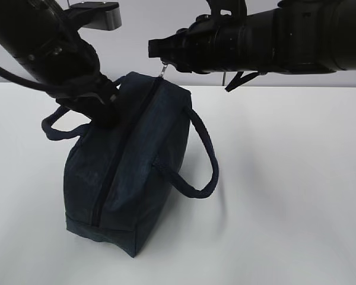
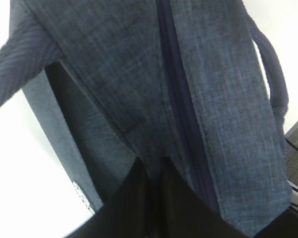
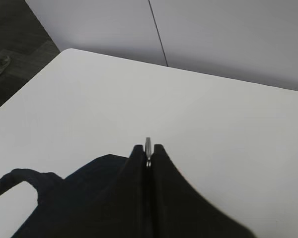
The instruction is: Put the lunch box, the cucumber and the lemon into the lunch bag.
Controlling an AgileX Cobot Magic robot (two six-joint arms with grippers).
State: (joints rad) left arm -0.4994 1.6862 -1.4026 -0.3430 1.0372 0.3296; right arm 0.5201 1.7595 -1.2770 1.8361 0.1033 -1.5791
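White matte desk (image 1: 296, 196) is filling most of the exterior view, with soft shadows lying on it. Pale grey wall (image 1: 148, 24) is running behind the desk's far edge. In the right wrist view the wall panels (image 3: 228, 34) are showing a thin dark vertical seam (image 3: 158, 32), and dark grey carpet floor (image 3: 15, 54) is showing past the desk's rounded corner. Light is looking even and diffuse.

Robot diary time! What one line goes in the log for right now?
lunch bag: zipped, on table | left gripper: shut on bag fabric | right gripper: shut on ring pull | food: unseen
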